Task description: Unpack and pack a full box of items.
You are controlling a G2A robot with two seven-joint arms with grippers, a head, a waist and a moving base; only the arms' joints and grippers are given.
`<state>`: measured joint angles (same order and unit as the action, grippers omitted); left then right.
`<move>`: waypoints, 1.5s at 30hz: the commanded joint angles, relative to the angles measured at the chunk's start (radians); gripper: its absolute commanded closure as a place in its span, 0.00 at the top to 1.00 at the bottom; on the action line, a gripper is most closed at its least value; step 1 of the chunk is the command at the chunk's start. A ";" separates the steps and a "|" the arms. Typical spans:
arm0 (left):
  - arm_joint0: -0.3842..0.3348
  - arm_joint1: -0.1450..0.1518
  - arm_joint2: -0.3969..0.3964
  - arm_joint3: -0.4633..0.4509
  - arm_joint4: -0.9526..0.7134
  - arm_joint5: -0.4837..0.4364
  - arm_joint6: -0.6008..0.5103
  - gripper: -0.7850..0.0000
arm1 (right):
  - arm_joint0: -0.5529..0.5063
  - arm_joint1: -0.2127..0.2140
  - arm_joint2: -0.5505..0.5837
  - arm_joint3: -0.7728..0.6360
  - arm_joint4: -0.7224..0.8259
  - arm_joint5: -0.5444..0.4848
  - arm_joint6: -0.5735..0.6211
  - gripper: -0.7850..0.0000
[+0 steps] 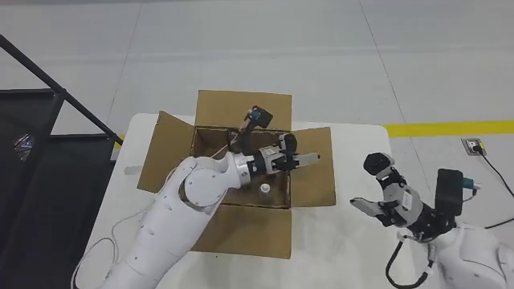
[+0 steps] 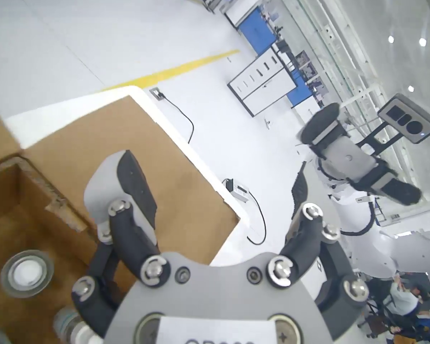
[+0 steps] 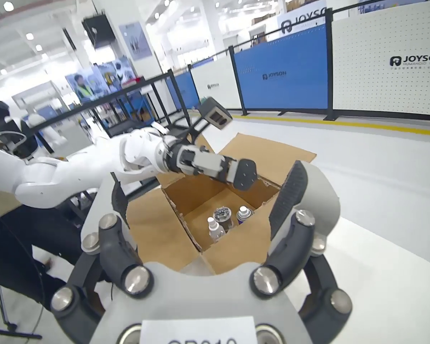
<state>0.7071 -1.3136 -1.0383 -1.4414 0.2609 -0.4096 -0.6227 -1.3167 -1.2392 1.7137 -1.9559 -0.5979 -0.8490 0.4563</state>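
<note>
Progress: early, I judge; the bottles (image 3: 223, 216) stand in the open box (image 1: 245, 237), with unpacking and repacking both ahead.
Left gripper (image 2: 215, 177): my fingers wide and empty, over the box's right flap; the bottles lie below, left and nearer.
Right gripper (image 1: 367, 183): wide, empty, well right of the box.

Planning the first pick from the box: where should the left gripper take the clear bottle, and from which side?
Take the clear bottle at its white-capped neck, from straight above. It stands upright deep in the box, with the jar close beside it, so the walls likely block a sideways approach. The left gripper is open.
</note>
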 commanded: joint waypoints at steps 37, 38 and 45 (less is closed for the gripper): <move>0.833 0.112 -0.816 -0.553 -0.140 -0.079 0.142 1.00 | 0.725 -0.088 -0.858 0.388 -0.359 0.438 0.512 1.00; 0.831 0.112 -0.822 -0.553 -0.152 -0.082 0.147 1.00 | 0.752 -0.096 -0.880 0.409 -0.355 0.423 0.504 1.00; 0.858 0.122 -0.883 -0.548 -0.296 -0.122 0.091 1.00 | 0.970 -0.169 -1.016 0.684 -0.327 0.485 0.590 1.00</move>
<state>1.5616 -1.1930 -1.9157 -1.9898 -0.0192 -0.5281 -0.5173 -0.3840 -1.3957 0.7194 -1.3289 -0.9374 -0.3731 1.0239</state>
